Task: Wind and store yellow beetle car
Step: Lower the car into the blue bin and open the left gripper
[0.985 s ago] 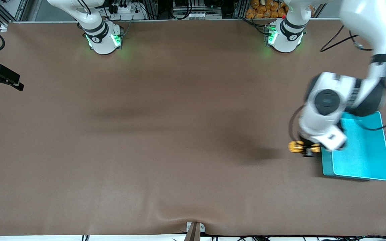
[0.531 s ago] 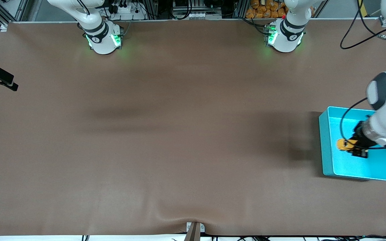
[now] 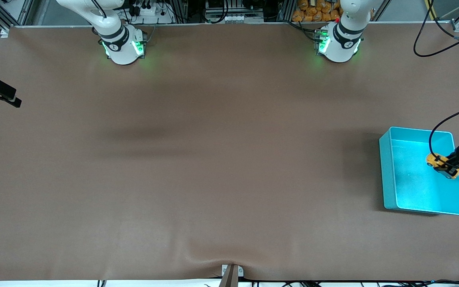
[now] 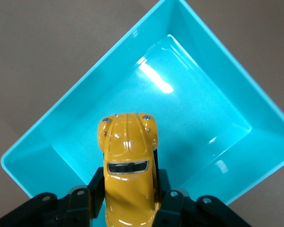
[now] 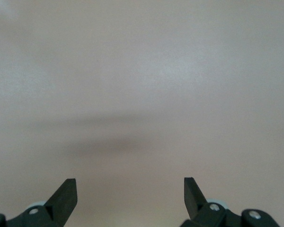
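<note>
My left hand [image 3: 448, 167] hangs over the turquoise bin [image 3: 389, 175], clamped on the yellow beetle car [image 3: 438, 164], which rides in the air above the bin's floor, close to the wall at the left arm's end of the counter [image 3: 213, 159]. In the left wrist view the fingers [image 4: 97, 187] press the car's [image 4: 129, 163] flanks at the rear half, so its long axis runs straight out from my palm, nose leading, pointing across the bin's [image 4: 213, 38] bare floor. The drop I judge to come turns on that: the toy is already inside the rim's outline, the floor directly below, and nothing lies in the bin to catch it. My right hand [image 5: 130, 194] waits wide, holding nothing, over bare counter well apart from the bin; the left alone is placed for the release. The car is glossy orange-yellow, rounded like a beetle, with a dark windscreen, two small silver headlamps, and highlights on the bonnet and roof.
</note>
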### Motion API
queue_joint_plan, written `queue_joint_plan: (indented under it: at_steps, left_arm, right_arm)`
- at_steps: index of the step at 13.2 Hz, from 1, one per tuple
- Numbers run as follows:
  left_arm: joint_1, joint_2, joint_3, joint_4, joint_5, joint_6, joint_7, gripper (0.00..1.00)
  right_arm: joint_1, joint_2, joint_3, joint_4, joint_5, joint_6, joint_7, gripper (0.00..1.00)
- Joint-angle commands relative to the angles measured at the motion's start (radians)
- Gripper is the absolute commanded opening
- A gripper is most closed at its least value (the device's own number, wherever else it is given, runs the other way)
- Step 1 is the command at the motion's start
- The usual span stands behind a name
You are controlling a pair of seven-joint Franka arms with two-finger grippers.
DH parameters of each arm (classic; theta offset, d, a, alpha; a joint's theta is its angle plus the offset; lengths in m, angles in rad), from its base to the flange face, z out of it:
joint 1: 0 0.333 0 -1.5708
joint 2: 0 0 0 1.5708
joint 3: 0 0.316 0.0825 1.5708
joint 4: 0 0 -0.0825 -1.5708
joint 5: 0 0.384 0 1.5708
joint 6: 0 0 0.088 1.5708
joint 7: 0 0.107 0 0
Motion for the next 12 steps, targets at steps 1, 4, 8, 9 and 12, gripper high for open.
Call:
queue_joint_plan:
  at_steps: [1,4,8,9,12]
  left_arm:
    - [0.039,-0.012,-0.013,-0.038,-0.021,-0.003,0.248,0.0]
    - [0.057,0.019,-0.014,-0.049,-0.033,-0.001,0.507,0.0]
    - [0.062,0.093,-0.011,-0.053,-0.036,0.115,0.733,0.0]
    - [0.062,0.106,-0.01,-0.061,-0.029,0.15,0.755,0.0]
    - [0.091,0.125,-0.008,-0.139,-0.029,0.282,0.799,0.0]
  right_arm:
    - [-0.01,0.006,0.006,0.023,-0.01,-0.02,0.016,1.0]
    - [-0.033,0.006,-0.006,0.023,0.007,-0.032,0.005,1.0]
    - [-0.031,0.009,-0.006,0.018,0.004,-0.046,0.002,1.0]
    - [-0.031,0.009,-0.006,0.02,-0.002,-0.049,0.002,1.0]
    - [-0.036,0.003,-0.008,0.026,-0.004,-0.049,0.001,1.0]
